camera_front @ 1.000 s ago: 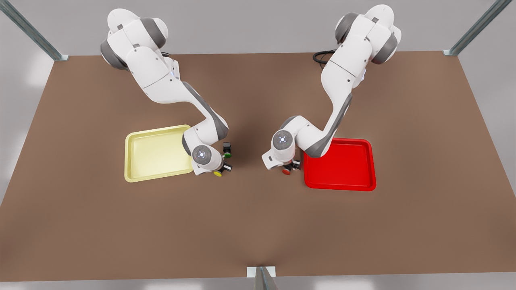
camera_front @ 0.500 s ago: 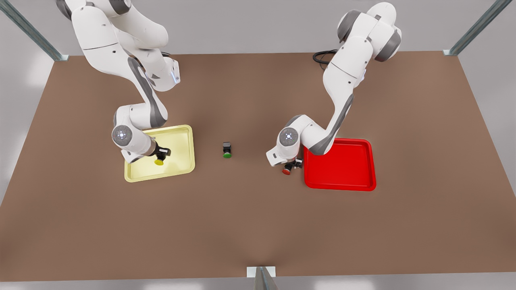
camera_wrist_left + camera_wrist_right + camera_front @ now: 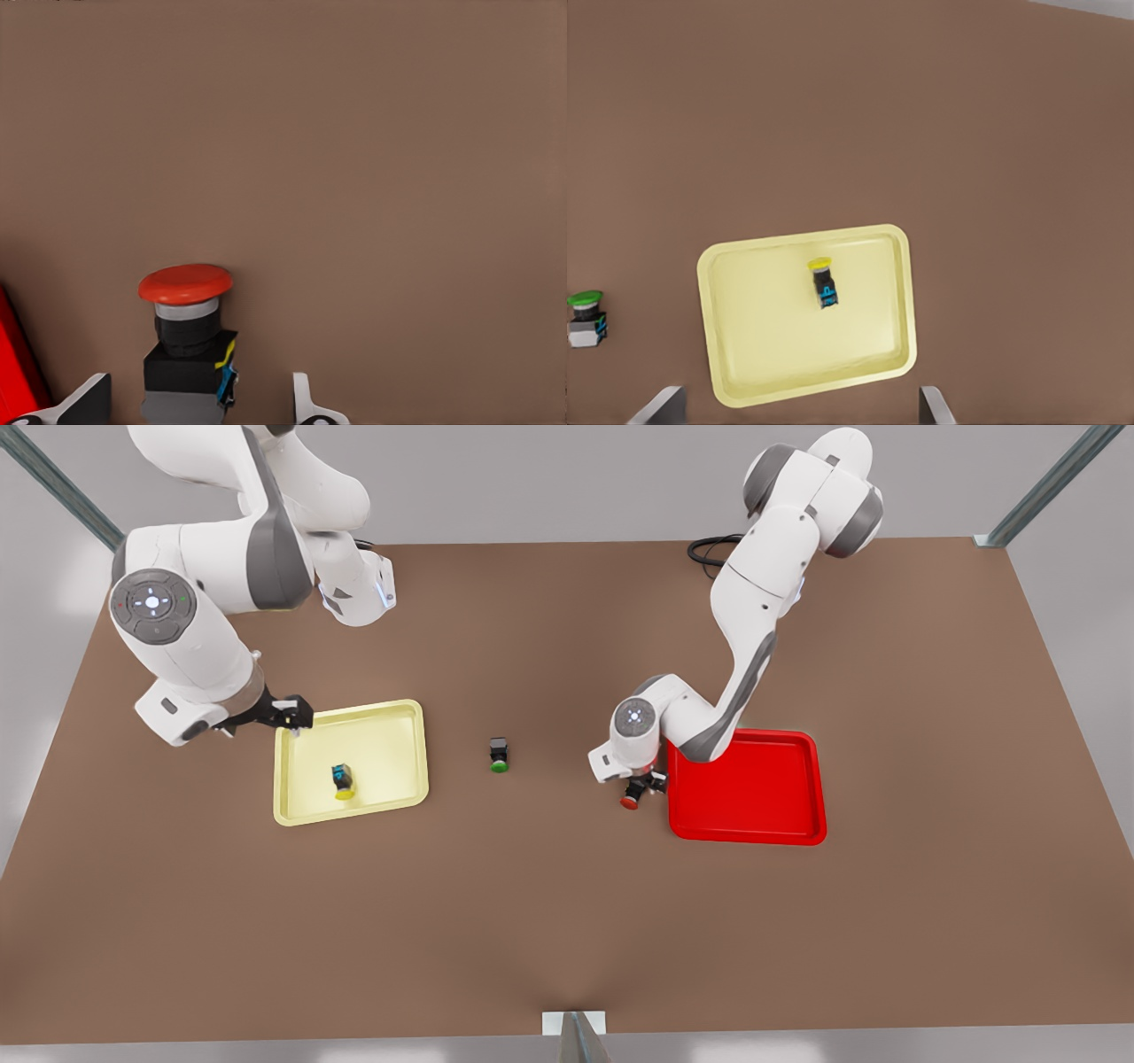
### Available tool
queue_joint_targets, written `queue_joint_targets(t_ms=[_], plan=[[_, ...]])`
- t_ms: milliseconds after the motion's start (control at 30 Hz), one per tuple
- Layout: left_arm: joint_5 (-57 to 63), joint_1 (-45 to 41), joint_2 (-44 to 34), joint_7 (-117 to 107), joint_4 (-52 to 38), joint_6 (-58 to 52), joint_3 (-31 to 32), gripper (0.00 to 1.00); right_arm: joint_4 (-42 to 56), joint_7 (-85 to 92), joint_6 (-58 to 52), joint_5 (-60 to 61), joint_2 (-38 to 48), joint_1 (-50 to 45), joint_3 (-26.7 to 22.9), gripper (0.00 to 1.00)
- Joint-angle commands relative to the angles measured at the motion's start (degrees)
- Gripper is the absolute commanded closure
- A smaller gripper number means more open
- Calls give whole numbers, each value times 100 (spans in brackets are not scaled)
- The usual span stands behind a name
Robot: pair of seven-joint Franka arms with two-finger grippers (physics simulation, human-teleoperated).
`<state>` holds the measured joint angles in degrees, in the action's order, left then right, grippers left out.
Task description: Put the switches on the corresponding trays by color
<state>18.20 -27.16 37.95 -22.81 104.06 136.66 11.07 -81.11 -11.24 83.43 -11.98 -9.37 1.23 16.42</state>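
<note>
Yellow switch [image 3: 344, 780] lies in yellow tray [image 3: 292, 812]; right gripper [image 3: 297, 715] jaws released, left gripper [image 3: 640, 790] straddling red switch [image 3: 631, 801] unclenched

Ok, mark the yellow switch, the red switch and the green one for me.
yellow switch [image 3: 344, 780], front view, on its black body, inside the yellow tray.
red switch [image 3: 185, 282], left wrist view, on its red cap.
green switch [image 3: 499, 755], front view, between body and cap.

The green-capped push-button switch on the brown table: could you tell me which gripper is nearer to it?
Left. The left gripper straddles the red-capped switch, across from the green-capped switch; the right gripper hangs farther off, at the pale yellow tray's far corner.
</note>
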Motion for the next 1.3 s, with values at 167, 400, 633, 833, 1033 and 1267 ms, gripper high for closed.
queue_joint_targets(t_ms=[167, 400, 633, 833, 1033, 1267], plan=[[78, 0, -24, -13, 114, 142, 0, 18, -36, -19, -11, -6, -82, -9, 54, 0], [78, 9, -15, -83, 132, 177, 0, 48, -45, -19, -2, 11, -82, 26, 54, 0], [78, 44, -7, -118, 123, 177, 44, 54, -54, -19, -2, 29, -82, 44, 54, 0], [78, 308, -191, -110, 132, 80, 316, 54, -54, -19, -11, 29, -82, 35, 54, 0], [8, 1502, -1403, -92, 491, -597, 1502, 54, -54, -19, -20, 29, -82, 53, 54, 0], [34, 4755, -1817, 374, 1872, -747, 3524, 52, -45, -19, -46, 29, -82, 52, 54, 0]])
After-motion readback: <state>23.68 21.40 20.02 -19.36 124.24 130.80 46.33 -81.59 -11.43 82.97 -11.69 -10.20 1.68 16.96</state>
